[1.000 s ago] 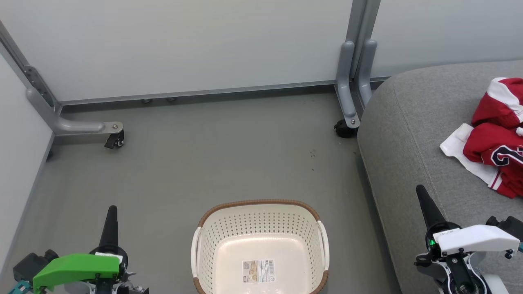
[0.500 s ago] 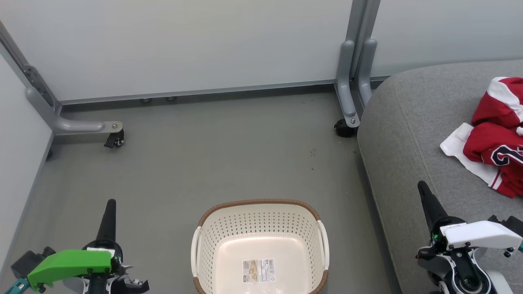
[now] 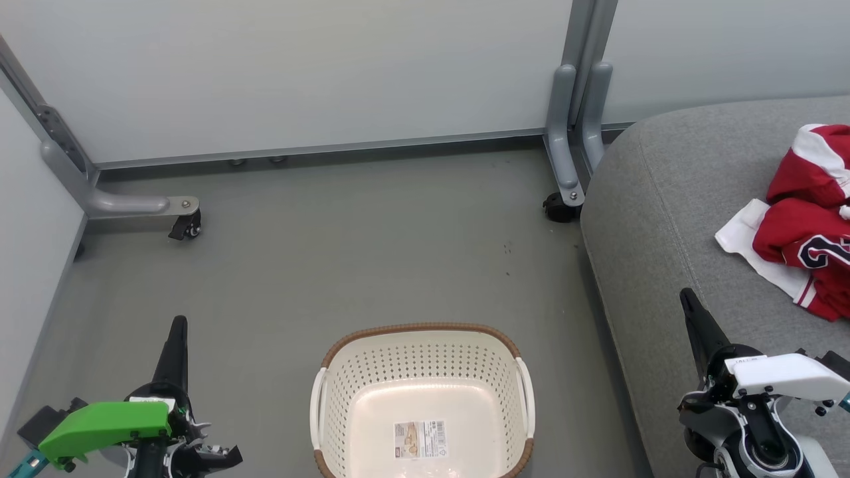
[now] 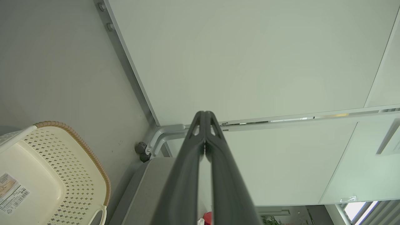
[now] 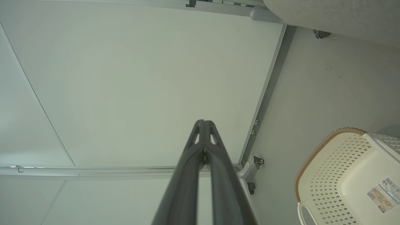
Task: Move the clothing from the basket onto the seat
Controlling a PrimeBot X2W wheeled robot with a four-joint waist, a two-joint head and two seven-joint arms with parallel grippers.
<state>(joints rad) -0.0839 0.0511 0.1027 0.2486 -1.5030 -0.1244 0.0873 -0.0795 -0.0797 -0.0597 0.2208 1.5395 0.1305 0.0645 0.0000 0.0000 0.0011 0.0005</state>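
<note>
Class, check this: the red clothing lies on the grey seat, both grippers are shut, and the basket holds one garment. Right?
Not quite. The basket holds no garment: in the head view its base is bare but for a label sticker. The clothing does lie on the seat, and the left gripper and right gripper are shut.
</note>
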